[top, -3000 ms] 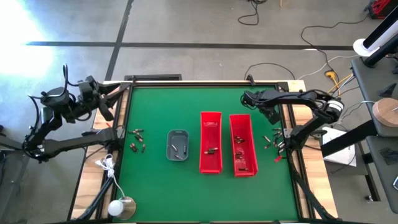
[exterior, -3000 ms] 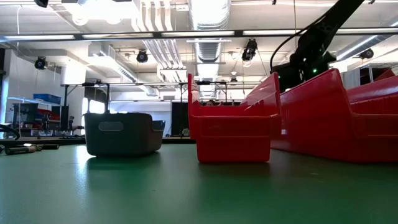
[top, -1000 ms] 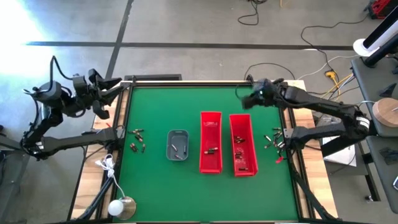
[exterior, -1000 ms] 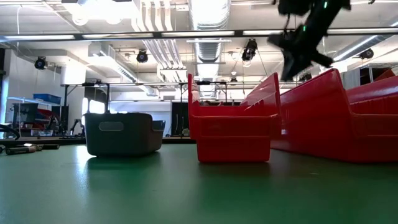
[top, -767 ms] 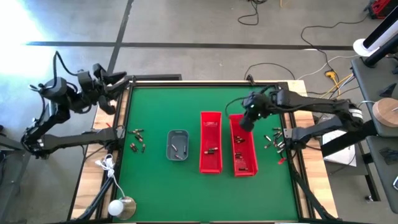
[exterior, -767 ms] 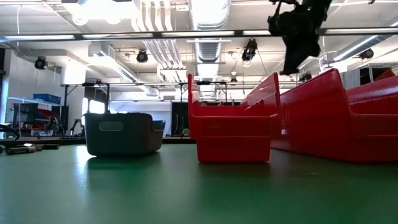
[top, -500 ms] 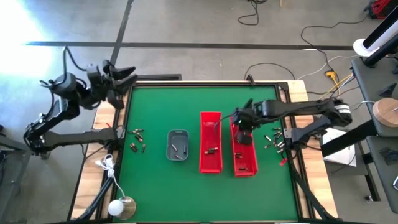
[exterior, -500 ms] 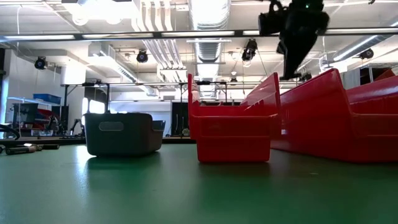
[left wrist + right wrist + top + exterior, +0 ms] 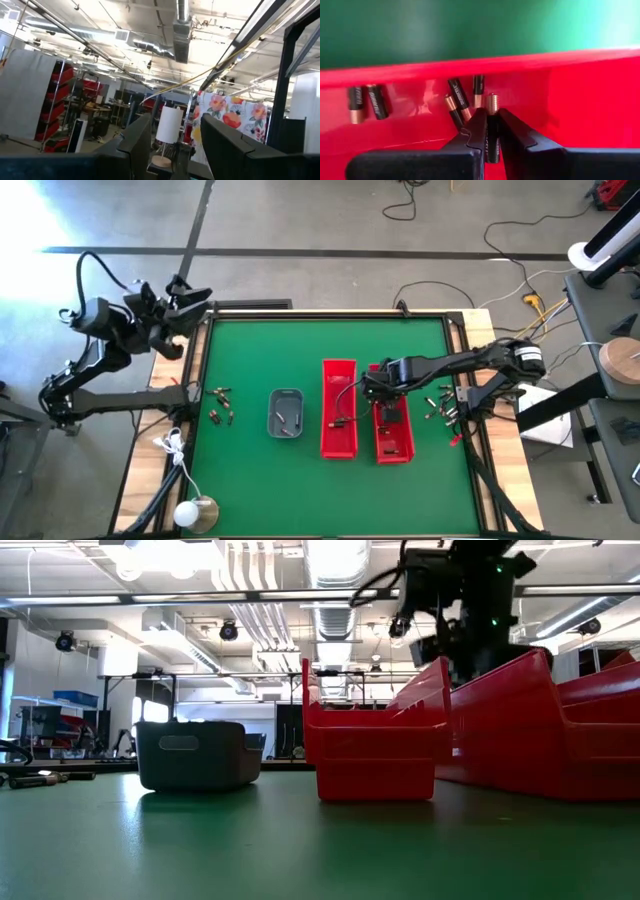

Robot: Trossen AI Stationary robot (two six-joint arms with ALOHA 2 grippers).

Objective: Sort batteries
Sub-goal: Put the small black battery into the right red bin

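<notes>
Two long red bins stand side by side right of the table's middle: the left bin (image 9: 338, 408) and the right bin (image 9: 393, 435). My right gripper (image 9: 378, 387) hangs over the right bin's far half, pointing down, shut on a battery (image 9: 491, 131). Several more batteries (image 9: 457, 97) lie on the bin's floor beneath it. Loose batteries lie on the green mat at the left (image 9: 222, 406) and at the right edge (image 9: 438, 402). My left gripper (image 9: 195, 295) is raised off the table's far left corner, open, pointing into the room (image 9: 172, 125). My right gripper pinches one battery between its two fingers by its dark sides, just behind its copper-coloured end (image 9: 491, 103). The fingers come from above, pointing down, and the battery lies along them with that end past the fingertips. Whether it touches the bin's floor, I cannot tell.
A small grey tray (image 9: 286, 411) with a few small pieces stands left of the red bins. A white cable and a round object (image 9: 196, 515) lie at the near left corner. Bare green mat (image 9: 300, 490) runs along the near edge.
My right gripper has swung from the table's right edge leftward and toward the near edge, to the right red bin, rolling and tipping until it points down. My left gripper has tipped upward and risen a little at the far left corner.
</notes>
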